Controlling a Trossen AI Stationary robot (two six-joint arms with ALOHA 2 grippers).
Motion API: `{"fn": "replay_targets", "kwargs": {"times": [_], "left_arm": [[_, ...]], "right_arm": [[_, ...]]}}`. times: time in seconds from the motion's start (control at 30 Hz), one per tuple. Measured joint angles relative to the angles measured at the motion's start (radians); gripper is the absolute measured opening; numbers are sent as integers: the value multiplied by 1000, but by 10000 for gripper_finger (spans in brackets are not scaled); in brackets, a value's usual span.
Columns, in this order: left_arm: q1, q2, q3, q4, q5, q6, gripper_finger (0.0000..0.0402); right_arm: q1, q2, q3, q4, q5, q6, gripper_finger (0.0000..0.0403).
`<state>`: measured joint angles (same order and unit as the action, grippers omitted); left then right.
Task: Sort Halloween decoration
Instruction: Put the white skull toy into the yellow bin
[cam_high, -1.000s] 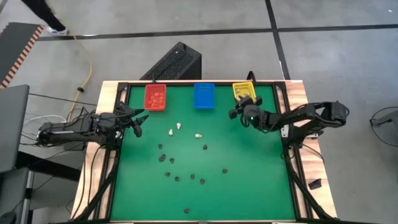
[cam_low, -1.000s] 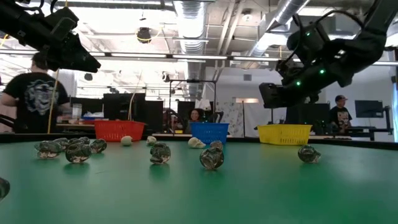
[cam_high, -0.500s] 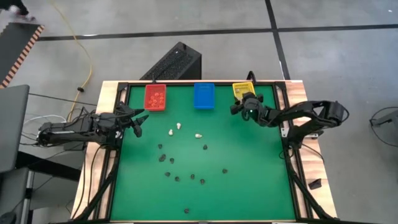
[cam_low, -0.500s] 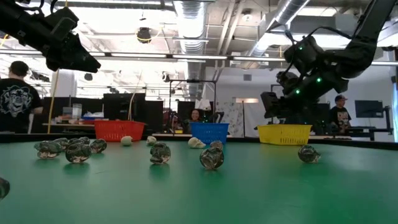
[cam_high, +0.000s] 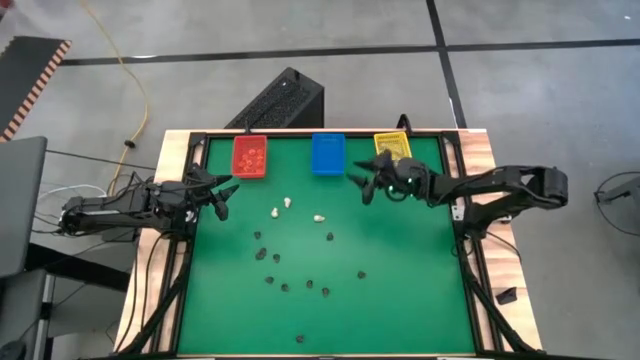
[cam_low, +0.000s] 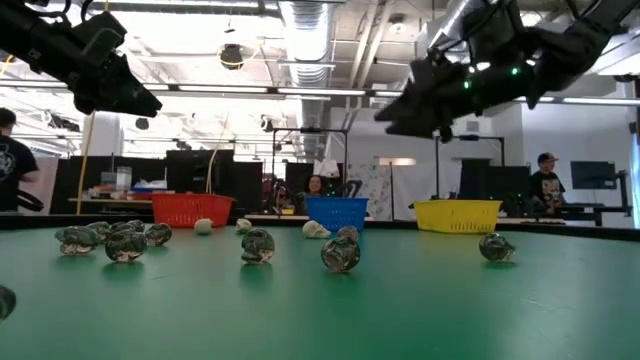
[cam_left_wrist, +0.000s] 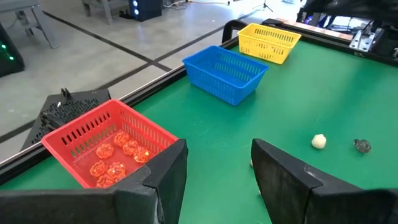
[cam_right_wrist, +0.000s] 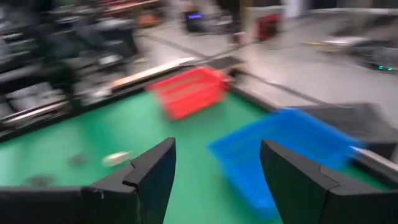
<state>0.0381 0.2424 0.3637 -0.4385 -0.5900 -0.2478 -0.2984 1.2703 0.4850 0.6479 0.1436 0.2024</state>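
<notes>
- Table (cam_high: 400, 300): flat green top, black frame, pale wood edging.
- Red bin (cam_high: 249, 157): red slotted walls; orange-brown trinkets (cam_left_wrist: 118, 155) inside.
- Blue bin (cam_high: 327, 154): plain blue, with a grid of slots in its walls.
- Yellow bin (cam_high: 390, 145): yellow, same slotted grid.
- Loose trinkets: cream-white ones (cam_high: 287, 203) near the bins, black ones (cam_high: 288, 287) scattered over the middle of the green; in the low view the dark ones (cam_low: 340, 254) look grey-black and mottled.
- Both arms (cam_high: 130, 207): dark, near black.
- Floor (cam_high: 200, 50): grey with black lines; a yellow cable (cam_high: 133, 90) runs across it.
</notes>
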Motion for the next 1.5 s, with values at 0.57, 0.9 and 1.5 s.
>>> {"fn": "replay_targets", "kwargs": {"times": [0.57, 0.9, 1.5], "left_arm": [[0, 0, 0, 0, 0, -1, 169], [0, 0, 0, -1, 0, -2, 169], [0, 0, 0, -2, 0, -3, 169]], "right_arm": [[302, 465, 187, 280, -11, -35, 265], [281, 667, 309, 241, 31, -125, 265], [233, 665, 240, 219, -12, -133, 265]]}}
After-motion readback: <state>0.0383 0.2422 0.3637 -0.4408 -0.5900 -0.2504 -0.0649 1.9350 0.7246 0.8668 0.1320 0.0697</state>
